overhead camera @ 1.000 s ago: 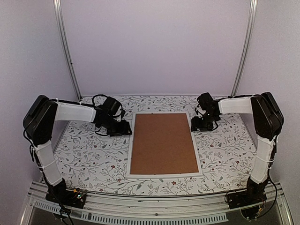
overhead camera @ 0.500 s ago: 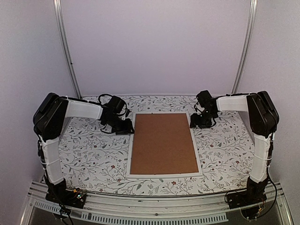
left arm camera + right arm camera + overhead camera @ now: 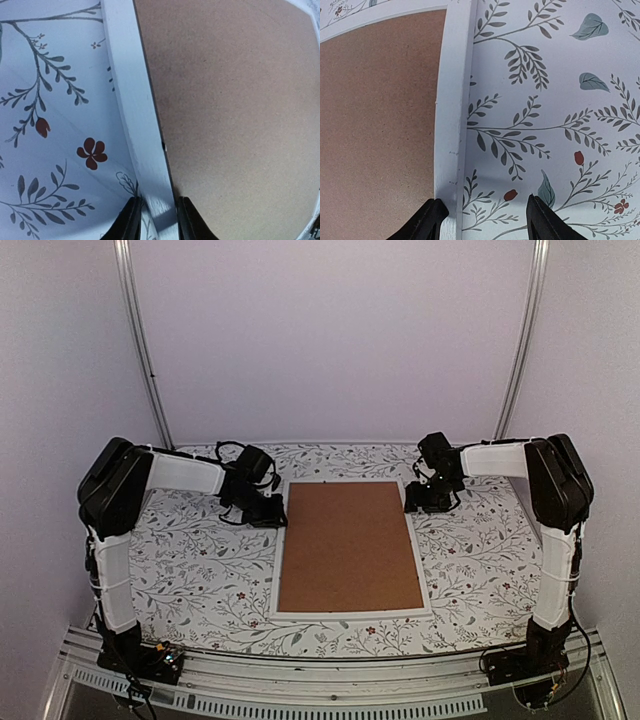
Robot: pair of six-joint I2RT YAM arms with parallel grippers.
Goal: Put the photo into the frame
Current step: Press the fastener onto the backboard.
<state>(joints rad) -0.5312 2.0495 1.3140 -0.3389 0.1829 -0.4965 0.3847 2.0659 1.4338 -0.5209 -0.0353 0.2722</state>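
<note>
The frame (image 3: 275, 570) lies flat in the middle of the table, white border up, with a brown backing board (image 3: 348, 545) filling it. The photo is out of view. My left gripper (image 3: 279, 512) is low at the far part of the frame's left side. In the left wrist view the gripper (image 3: 156, 220) is closing on the white border (image 3: 135, 100), one finger on each side. My right gripper (image 3: 412, 504) is at the frame's right side. In the right wrist view the gripper (image 3: 487, 220) is open, straddling the border (image 3: 452, 100) and a strip of cloth.
A floral tablecloth (image 3: 190, 570) covers the table around the frame. White walls and two metal uprights (image 3: 140, 340) enclose the back and sides. The arm bases stand on a rail (image 3: 320, 685) at the near edge.
My left arm has moved right to the frame's left edge and its jaws are closing in around the border. The right gripper has shifted slightly left onto the right edge, still open.
</note>
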